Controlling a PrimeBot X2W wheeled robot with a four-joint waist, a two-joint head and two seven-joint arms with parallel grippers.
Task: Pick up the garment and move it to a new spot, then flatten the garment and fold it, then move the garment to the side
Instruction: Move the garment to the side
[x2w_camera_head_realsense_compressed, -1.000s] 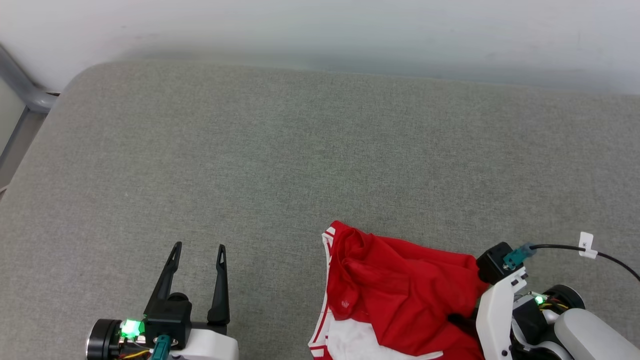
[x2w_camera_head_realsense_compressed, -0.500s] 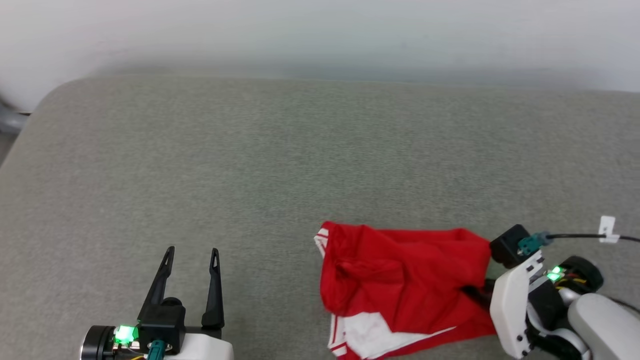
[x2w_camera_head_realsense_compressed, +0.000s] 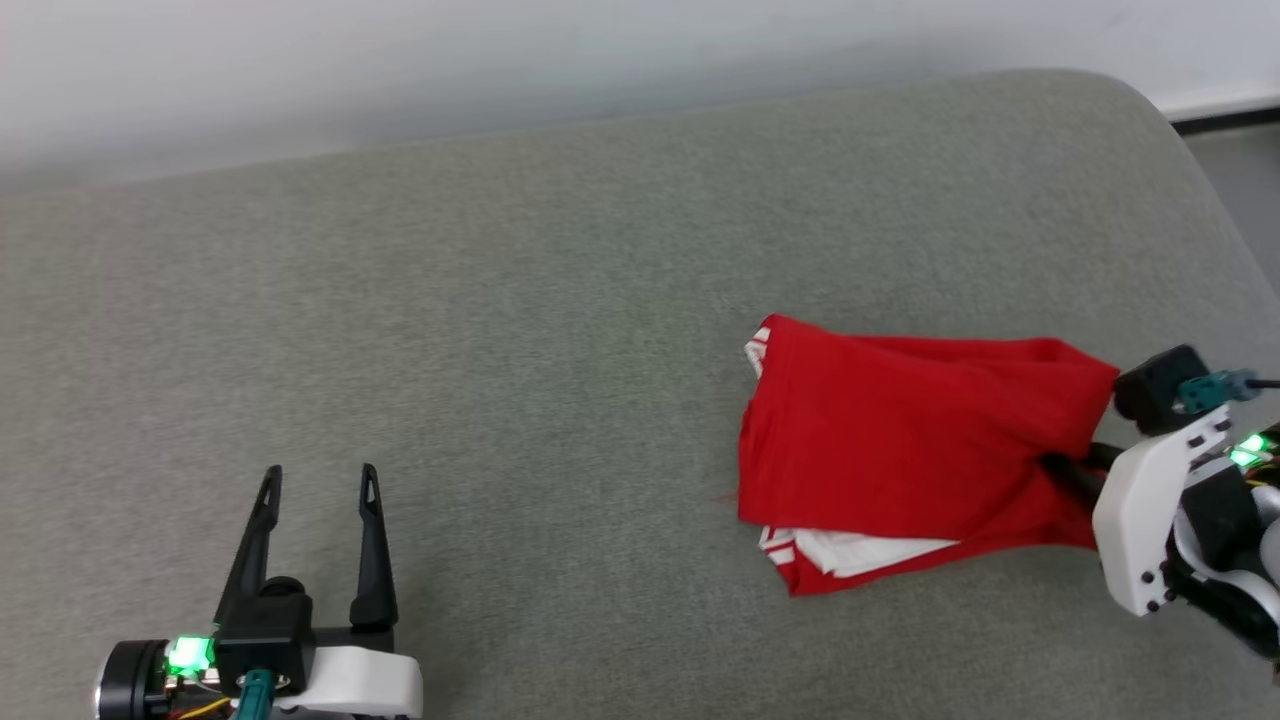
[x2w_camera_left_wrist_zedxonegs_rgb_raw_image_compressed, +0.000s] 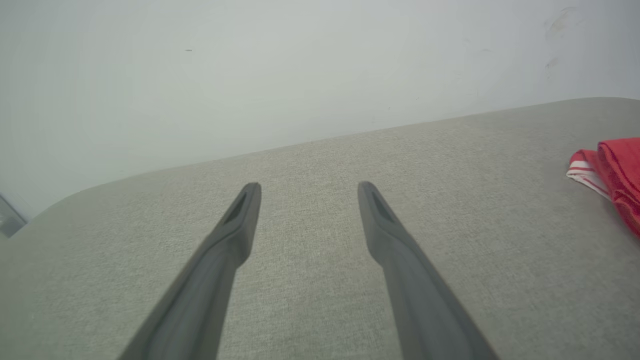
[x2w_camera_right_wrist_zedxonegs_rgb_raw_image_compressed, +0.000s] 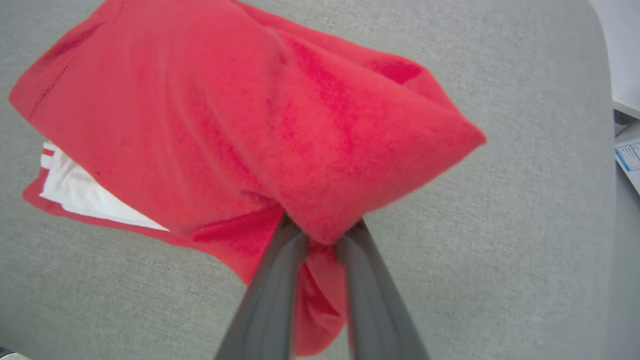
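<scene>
- The right gripper (x2w_camera_right_wrist_zedxonegs_rgb_raw_image_compressed: 322, 234) pinches a bunched fold of the garment (x2w_camera_head_realsense_compressed: 900, 440), its two dark fingers (x2w_camera_right_wrist_zedxonegs_rgb_raw_image_compressed: 270, 300) clamped on red cloth that swells over their tips.
- The red jersey spreads away ahead of those fingers across the grey cushion (x2w_camera_head_realsense_compressed: 500, 330). A white sleeve (x2w_camera_right_wrist_zedxonegs_rgb_raw_image_compressed: 85, 195) with striped trim peeps from under it, off to the left in that wrist's view. The cloth nearest the grip looks raised; the rest lies on the cushion.
- The left gripper (x2w_camera_head_realsense_compressed: 320, 470) hovers low over bare cushion, jaws spread wide and holding nothing. The garment's striped edge lies well off to its right.
- The cloth looks light, soft and limp: from a single pinch it will likely sag, bunch and drag on the textured upholstery rather than slide cleanly.
- For flattening, the better holds would seem to be edges, a hem corner or shoulder for each gripper, not the middle of a fold, so the layers fall open.
</scene>
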